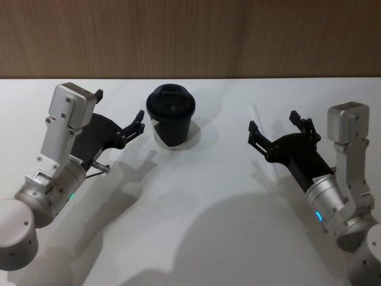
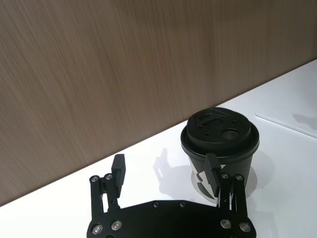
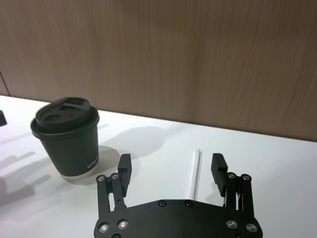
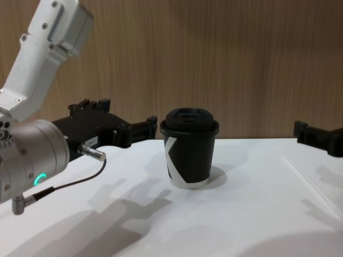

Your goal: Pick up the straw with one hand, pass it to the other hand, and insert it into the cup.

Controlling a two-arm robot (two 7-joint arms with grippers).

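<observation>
Right pincer (image 3: pixel 171 163), wide, straddles the straw (image 3: pixel 196 173) lying right of centre on the worktop (image 3: pixel 277 163); best centred, lowered squarely, closed mid-length. Left pincer (image 1: pixel 119 107), wide, idles beside the cup (image 1: pixel 171 116), upper centre.

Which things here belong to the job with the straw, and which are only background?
Belongs to the job: straw, flat on the table; cup, lidded; left gripper, open; right gripper, open.
Just there: table; wooden wall behind.
</observation>
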